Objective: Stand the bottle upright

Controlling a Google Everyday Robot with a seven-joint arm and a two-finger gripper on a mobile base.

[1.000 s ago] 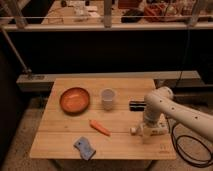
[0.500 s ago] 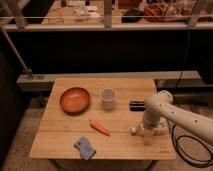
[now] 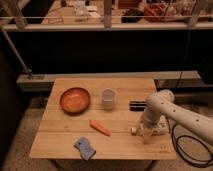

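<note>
The cream-white bottle [image 3: 154,128] lies on its side near the right front of the wooden table [image 3: 120,85], with its small light cap [image 3: 134,131] pointing left. My gripper [image 3: 147,132] hangs from the white arm [image 3: 162,105] and is right over the bottle, at its cap-side half, hiding part of the body. Whether it touches the bottle I cannot tell.
A small black block [image 3: 137,105] sits just behind the gripper. A translucent white cup [image 3: 108,97] stands mid-table, and an orange bowl [image 3: 75,99] to its left. A carrot [image 3: 100,127] and a blue-grey sponge [image 3: 85,147] lie at the front. A black cable [image 3: 180,150] hangs right.
The arm has sunk slightly over the bottle. The bottle still lies in the same place on its side.
</note>
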